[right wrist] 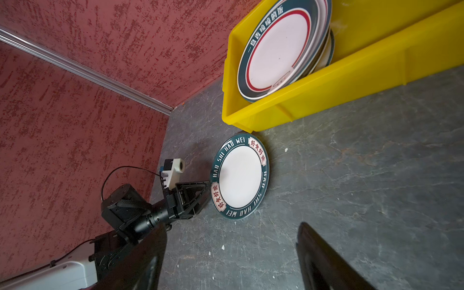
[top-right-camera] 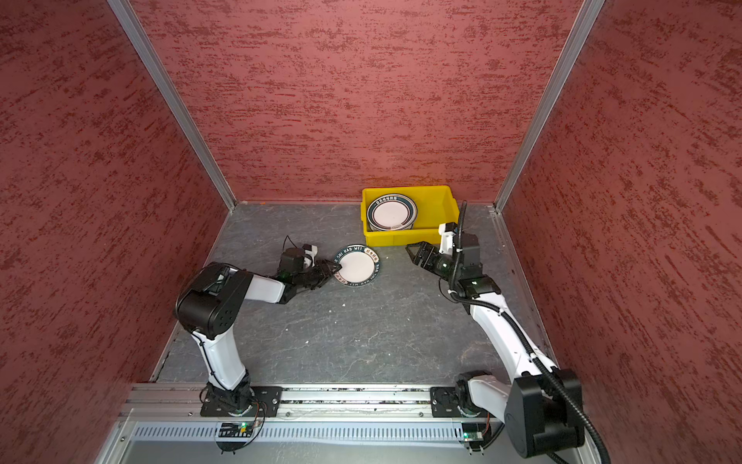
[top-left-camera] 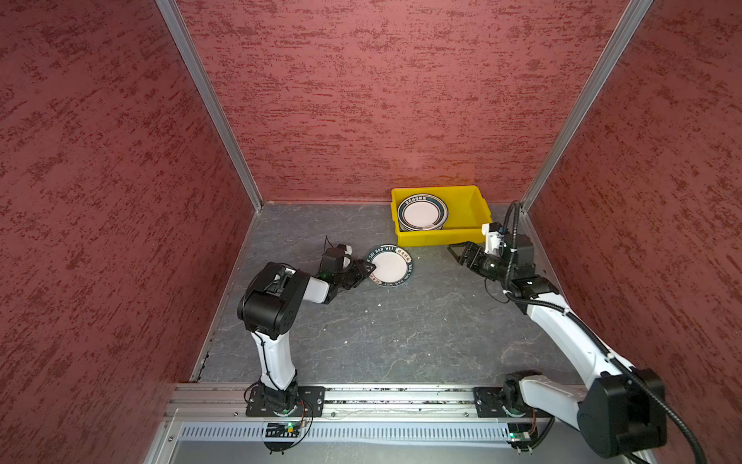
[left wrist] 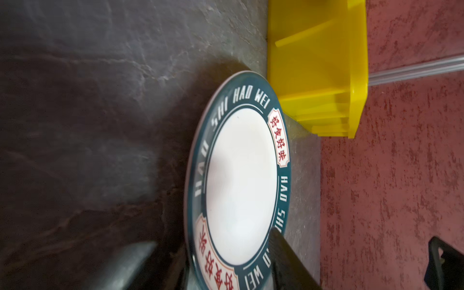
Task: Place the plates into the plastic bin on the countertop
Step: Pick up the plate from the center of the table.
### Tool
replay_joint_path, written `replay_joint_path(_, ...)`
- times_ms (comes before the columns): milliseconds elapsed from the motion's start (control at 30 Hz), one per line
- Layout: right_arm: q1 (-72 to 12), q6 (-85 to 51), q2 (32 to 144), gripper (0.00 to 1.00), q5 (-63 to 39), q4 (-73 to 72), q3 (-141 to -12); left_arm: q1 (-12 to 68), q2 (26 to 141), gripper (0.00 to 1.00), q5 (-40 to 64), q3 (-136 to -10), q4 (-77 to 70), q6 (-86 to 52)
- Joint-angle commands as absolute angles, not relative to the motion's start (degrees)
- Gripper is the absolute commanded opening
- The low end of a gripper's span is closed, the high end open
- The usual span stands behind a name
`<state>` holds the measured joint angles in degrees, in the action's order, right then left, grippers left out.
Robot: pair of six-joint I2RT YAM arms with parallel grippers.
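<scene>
Teal-rimmed plate (top-left-camera: pixel 389 266) beside yellow bin (top-left-camera: pixel 437 238): likely stiff, slick, breakable; take by rim. Left end effector (top-left-camera: pixel 366 270) straddles rim, clamp unclear; right end effector (top-left-camera: pixel 455 253) apart, empty.

Lettering on the loose plate (right wrist: pixel 240 177) lying just off the bin's (right wrist: pixel 326 100) corner: the teal rim reads HAO SHI HAO WEI in white capitals, twice round, broken by two white panels, each with 好食好味 in red. Inside the bin, the top plate (right wrist: pixel 278 50) carries white characters along its teal rim, 香喷喷的饭 legible, the first ones less sure.
</scene>
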<state>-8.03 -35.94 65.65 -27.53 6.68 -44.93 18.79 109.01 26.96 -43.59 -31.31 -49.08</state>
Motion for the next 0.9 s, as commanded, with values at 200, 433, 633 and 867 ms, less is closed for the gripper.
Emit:
replay_joint_path(200,-7.68,-34.19,63.03,0.83,-24.92,5.84,-42.6,20.63,111.88,0.19,24.89,-47.2,-30.51,-49.45)
replay_joint_path(433,-7.62,-32.87,62.79,0.83,-23.53,7.21,-42.21,21.41,109.67,0.0,26.12,-45.6,-29.93,-50.3)
replay_joint_path(633,-7.64,-33.04,60.96,0.83,-21.99,7.03,-41.1,23.69,102.23,0.0,27.05,-43.65,-26.77,-48.28)
replay_joint_path(867,-7.56,-34.37,58.01,0.83,-20.86,4.97,-38.67,28.97,90.07,0.0,19.46,-47.47,-10.69,-41.41)
